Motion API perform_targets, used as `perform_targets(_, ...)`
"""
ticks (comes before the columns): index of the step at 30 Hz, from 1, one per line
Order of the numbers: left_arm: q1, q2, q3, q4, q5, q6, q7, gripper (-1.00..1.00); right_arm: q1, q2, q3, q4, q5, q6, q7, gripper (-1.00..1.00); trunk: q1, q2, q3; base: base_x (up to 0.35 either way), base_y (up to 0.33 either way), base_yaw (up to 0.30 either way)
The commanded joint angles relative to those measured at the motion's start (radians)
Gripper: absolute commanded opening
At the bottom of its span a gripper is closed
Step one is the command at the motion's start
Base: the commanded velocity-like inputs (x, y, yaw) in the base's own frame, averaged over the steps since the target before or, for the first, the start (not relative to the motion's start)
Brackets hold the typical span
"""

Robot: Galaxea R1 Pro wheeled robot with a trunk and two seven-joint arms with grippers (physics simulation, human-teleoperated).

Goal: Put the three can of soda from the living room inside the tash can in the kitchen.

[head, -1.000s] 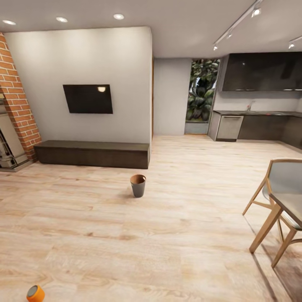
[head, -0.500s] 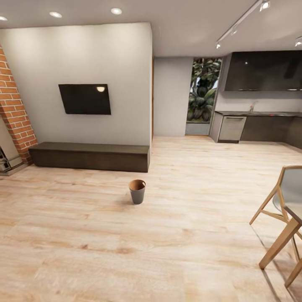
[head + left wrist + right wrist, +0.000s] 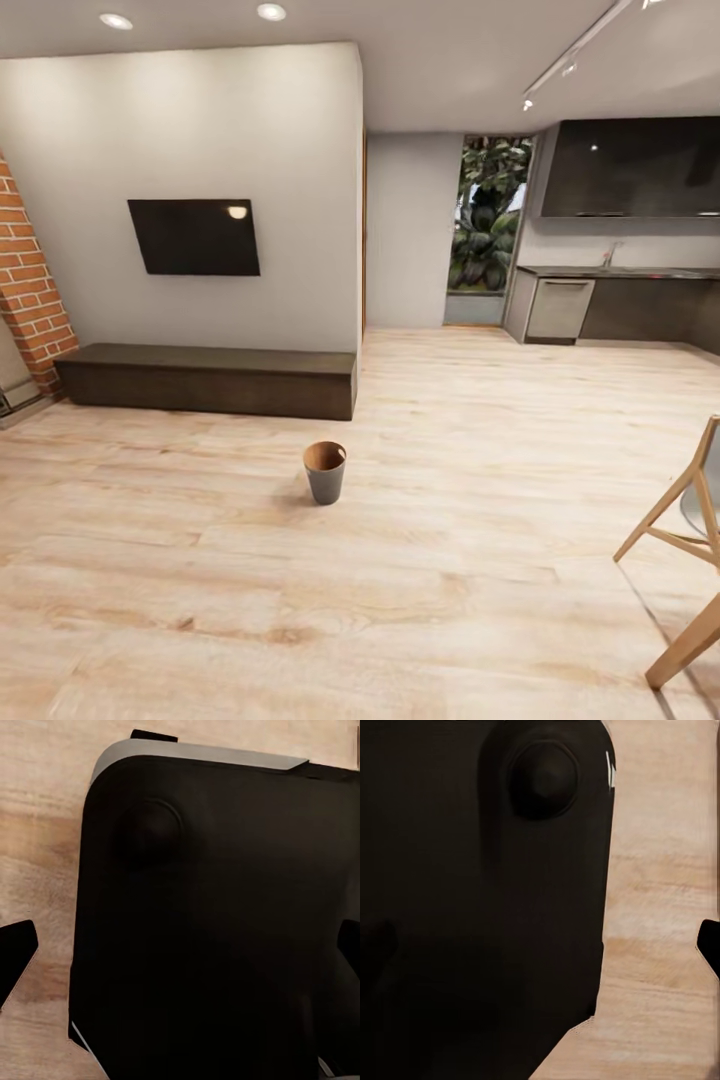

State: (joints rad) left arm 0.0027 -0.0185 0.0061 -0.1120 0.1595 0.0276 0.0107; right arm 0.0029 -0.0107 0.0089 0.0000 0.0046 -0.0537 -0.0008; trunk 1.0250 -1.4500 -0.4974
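The trash can (image 3: pixel 325 472) stands upright on the plank floor (image 3: pixel 450 560), in front of the long dark bench (image 3: pixel 205 379) and well short of the kitchen cabinets (image 3: pixel 620 308). Its mouth looks empty, so all three cans seem left to collect. Whether either gripper is open cannot be told.

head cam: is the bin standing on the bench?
No, the bin stands upright on the plank floor, apart from the bench, which sits against the wall behind it.
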Motion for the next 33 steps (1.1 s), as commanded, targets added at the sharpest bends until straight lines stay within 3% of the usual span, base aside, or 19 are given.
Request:
perform_targets(1, 0.000, 0.000, 0.000, 0.000, 0.000, 0.000, 0.000, 1.00, 0.000, 0.000, 0.000, 0.000, 0.000, 0.000, 0.000, 1.00, 0.000, 0.000, 0.000, 0.340, 0.000, 0.000)
perform_targets(33, 0.000, 0.001, 0.000, 0.000, -0.002, 0.000, 0.000, 1.00, 0.000, 0.000, -0.001, 0.000, 0.000, -0.002, -0.001, 1.00, 0.000, 0.000, 0.000, 0.340, 0.000, 0.000)
